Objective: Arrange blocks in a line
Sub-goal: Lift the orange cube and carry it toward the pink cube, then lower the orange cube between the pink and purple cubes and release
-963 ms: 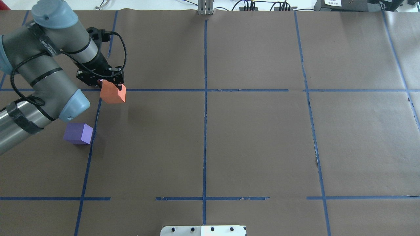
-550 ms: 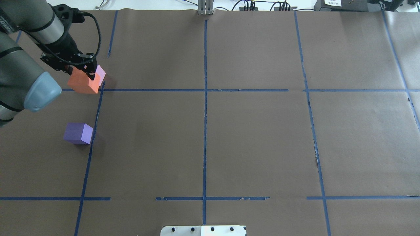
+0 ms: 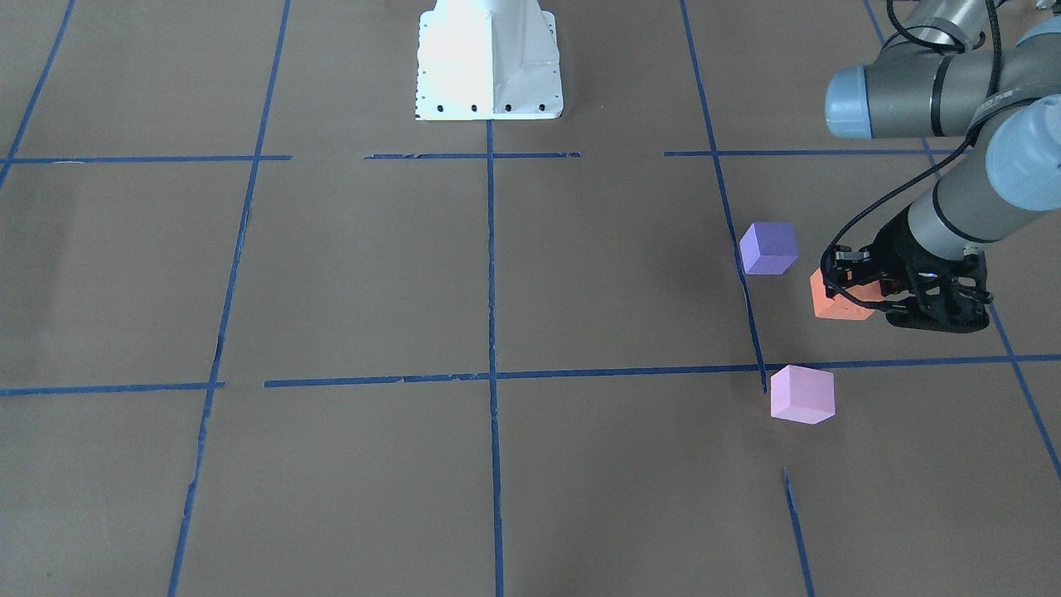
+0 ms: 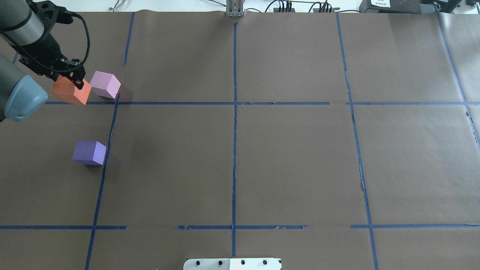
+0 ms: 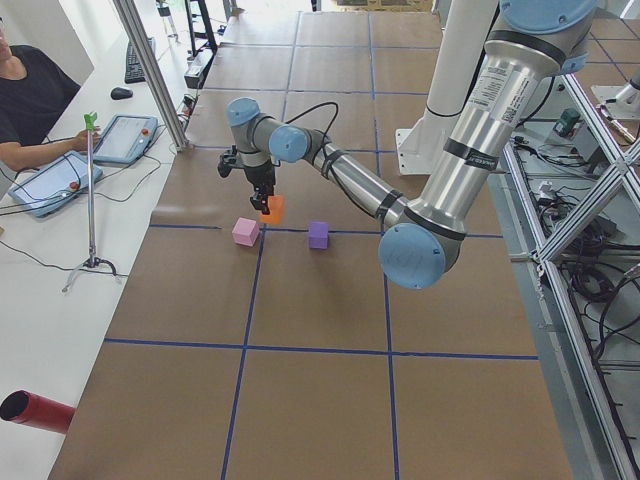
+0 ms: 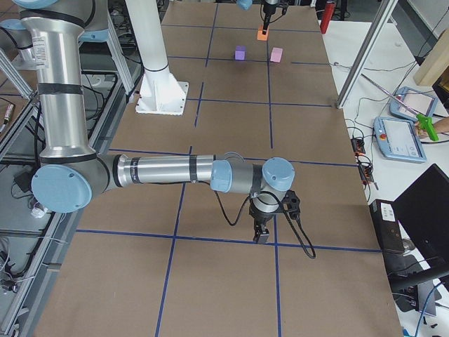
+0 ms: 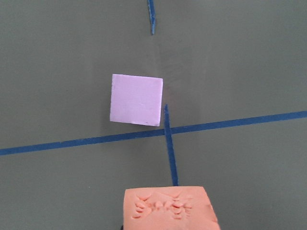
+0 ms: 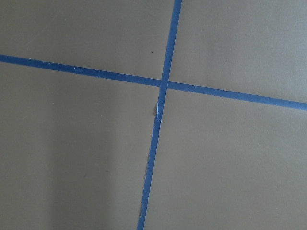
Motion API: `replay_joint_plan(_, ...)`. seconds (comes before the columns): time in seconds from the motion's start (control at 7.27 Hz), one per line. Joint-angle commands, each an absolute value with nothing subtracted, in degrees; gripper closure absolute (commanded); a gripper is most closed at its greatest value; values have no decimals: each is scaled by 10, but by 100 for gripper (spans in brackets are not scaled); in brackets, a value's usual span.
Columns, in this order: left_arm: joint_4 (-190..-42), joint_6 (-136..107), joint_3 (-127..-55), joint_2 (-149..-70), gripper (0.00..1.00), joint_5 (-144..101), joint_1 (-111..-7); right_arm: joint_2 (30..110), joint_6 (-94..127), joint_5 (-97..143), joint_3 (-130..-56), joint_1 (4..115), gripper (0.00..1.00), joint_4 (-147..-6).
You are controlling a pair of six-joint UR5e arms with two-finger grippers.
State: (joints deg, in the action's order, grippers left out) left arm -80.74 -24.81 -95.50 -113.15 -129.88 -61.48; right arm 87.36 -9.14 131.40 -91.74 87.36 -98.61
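Light pink foam cube [image 4: 106, 84] close beside left end effector [image 4: 70, 81] gripping orange foam cube [image 4: 69, 93], blue-violet foam cube [image 4: 89, 152] well apart, wide gap between.

This is a robotics lab. A brown paper-covered table [image 4: 300, 168] carries blue tape grid lines [image 4: 234, 150]. A seated operator [image 5: 30, 90] keeps grey tablets [image 5: 50, 185] alongside.

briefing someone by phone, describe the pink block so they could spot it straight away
In the overhead view, go to the left side of the table, where the left gripper holds the orange block. Just right of it, by a blue tape cross, sits the pink block. It is the palest cube; the purple block is darker and nearer the robot.
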Motion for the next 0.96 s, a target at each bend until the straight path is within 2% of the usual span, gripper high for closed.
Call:
replay_joint_plan(0.0, -839, -266, -911, -1134, 76, -1320, -607, 874, -91, 1314, -917, 874, 0, -986)
replay_joint_plan(0.83, -937, -345, -856, -1130, 76, -1319, -560, 874, -91, 1314, -918, 874, 0, -986)
